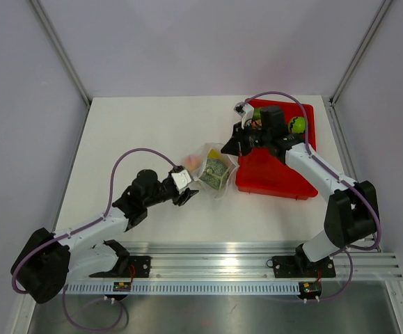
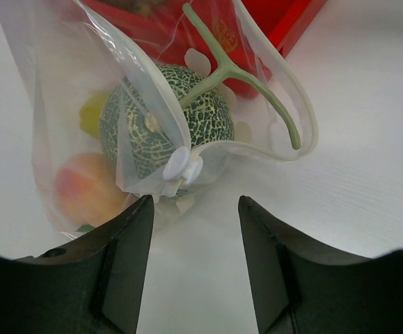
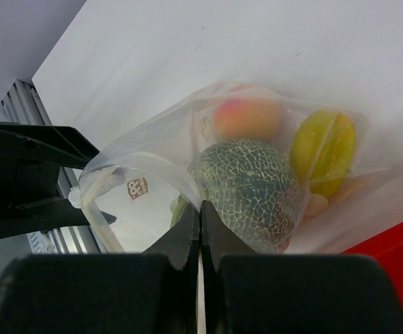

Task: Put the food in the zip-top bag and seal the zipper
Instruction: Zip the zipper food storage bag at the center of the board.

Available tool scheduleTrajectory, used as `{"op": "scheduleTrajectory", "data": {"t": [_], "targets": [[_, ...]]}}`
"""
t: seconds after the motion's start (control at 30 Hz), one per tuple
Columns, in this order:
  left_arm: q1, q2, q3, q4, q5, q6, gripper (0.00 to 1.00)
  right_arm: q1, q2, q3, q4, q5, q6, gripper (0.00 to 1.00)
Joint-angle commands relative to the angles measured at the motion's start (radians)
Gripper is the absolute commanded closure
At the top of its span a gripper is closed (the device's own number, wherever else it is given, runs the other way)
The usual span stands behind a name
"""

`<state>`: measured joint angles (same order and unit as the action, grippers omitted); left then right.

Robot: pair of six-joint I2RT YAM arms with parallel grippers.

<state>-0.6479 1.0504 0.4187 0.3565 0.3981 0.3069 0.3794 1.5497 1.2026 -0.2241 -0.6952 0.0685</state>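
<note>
The clear zip-top bag [image 1: 211,172] lies on the table left of the red tray, its mouth gaping. Inside it are the netted melon [image 2: 166,118], the orange-peach fruit [image 2: 83,188] and the yellow piece [image 3: 323,149]. The whitish zipper strip [image 2: 285,76] curves around the open mouth, with a white slider [image 2: 180,165] at its near end. My right gripper [image 3: 200,205] is shut on the bag's rim beside the melon [image 3: 250,184]. My left gripper [image 2: 194,202] is open and empty, just short of the slider. A small toy watermelon [image 1: 296,124] lies in the tray.
The red tray [image 1: 278,174] stands at the right, touching the bag, with more small fruit [image 1: 257,115] at its far end, partly hidden by my right arm. White table surface lies around the bag; an aluminium rail runs along the near edge.
</note>
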Motion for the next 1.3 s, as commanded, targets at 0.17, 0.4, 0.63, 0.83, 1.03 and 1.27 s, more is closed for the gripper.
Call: {"op": "scheduleTrajectory", "data": {"t": [0.17, 0.4, 0.63, 0.83, 1.03, 1.27], "targets": [[0.001, 0.022, 0.028, 0.133, 0.01, 0.018, 0.45, -0.013, -0.008, 0.055, 0.005, -0.041, 0.004, 1.0], [0.014, 0.013, 0.035, 0.137, -0.044, 0.058, 0.43, -0.013, 0.003, 0.064, -0.004, -0.05, 0.008, 1.0], [0.037, -0.003, 0.043, 0.122, -0.07, 0.077, 0.43, -0.013, -0.002, 0.063, -0.014, -0.044, 0.004, 1.0], [0.039, 0.051, 0.074, 0.136, -0.002, 0.064, 0.44, -0.013, 0.001, 0.058, -0.009, -0.047, 0.011, 1.0], [0.039, 0.12, 0.094, 0.171, 0.038, 0.044, 0.47, -0.013, 0.007, 0.058, -0.009, -0.05, 0.014, 1.0], [0.039, 0.115, 0.114, 0.124, 0.054, 0.052, 0.88, -0.013, 0.013, 0.064, -0.008, -0.049, 0.016, 1.0]]}}
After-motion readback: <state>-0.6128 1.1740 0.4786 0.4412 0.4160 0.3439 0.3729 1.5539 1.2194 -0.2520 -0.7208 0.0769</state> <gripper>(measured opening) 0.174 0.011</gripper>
